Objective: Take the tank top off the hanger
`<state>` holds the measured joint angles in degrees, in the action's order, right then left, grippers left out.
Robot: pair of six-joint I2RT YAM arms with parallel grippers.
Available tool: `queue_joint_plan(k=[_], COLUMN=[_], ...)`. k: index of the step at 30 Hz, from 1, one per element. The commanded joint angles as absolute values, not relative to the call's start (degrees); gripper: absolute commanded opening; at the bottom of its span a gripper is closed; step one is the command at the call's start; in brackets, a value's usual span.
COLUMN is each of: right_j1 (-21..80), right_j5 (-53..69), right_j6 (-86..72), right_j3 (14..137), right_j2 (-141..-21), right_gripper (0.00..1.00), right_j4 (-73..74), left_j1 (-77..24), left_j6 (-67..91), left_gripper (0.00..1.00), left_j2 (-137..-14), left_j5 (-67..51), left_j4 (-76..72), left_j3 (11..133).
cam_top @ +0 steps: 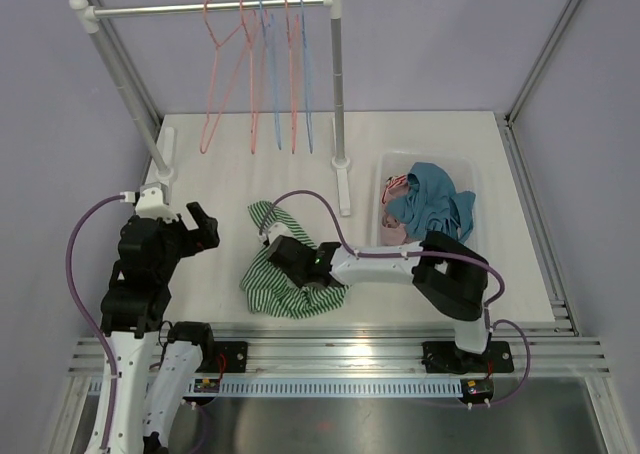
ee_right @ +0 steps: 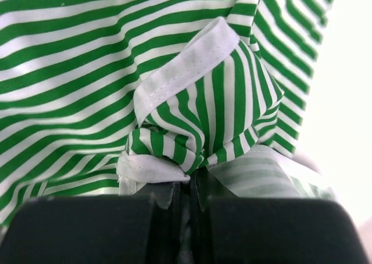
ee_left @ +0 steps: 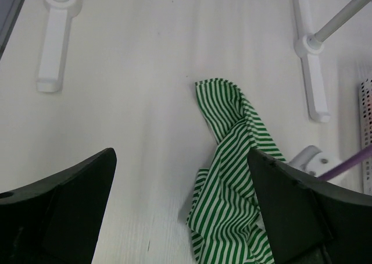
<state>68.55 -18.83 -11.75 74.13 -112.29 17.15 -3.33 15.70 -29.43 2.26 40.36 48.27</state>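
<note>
Pinching tank top (ee_right: 192, 101) fold, right gripper (ee_right: 187, 187); overhead apparently hides grip; left gripper (ee_left: 180, 156) spread.

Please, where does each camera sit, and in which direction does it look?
Top external: high behind the left arm and right arm, both in view, facing down on the table, rack, bin and striped tank top.
Left wrist: on the left arm, facing down at the table; open left fingers frame the view.
Right wrist: close above the tank top; right fingers shut on a fold.
Shared: all three show the tank top.
</note>
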Motion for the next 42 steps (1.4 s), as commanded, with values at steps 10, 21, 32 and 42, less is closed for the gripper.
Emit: queue_joint_plan(k=[10, 21, 32, 42], right_j1=[62.23, 49.76, 20.86, 10.29], right_j5=[-34.09, -43.33, -16.55, -2.73], right_j6=[-14.94, -9.67, -8.08, -14.15], right_j3=[78.3, 87.79, 83.24, 76.73], right_j2=[-83.6, -71.19, -81.44, -107.39], right_gripper=[0.0, 0.0, 0.0, 0.0], right_j4=[35.22, 45.7, 37.63, 32.96], left_j1=[-4.04, -4.31, -4.39, -4.92], left_j6=[16.08, 16.08, 15.91, 16.0], left_gripper=[0.99, 0.99, 0.99, 0.99], left_j2=[-28.92, -29.18, -29.44, -28.48], left_j5=[1.23, 0.97, 0.88, 1.76], left_j4=[34.89, 34.72, 34.63, 34.89], left_j3=[46.67, 46.58, 46.67, 46.67])
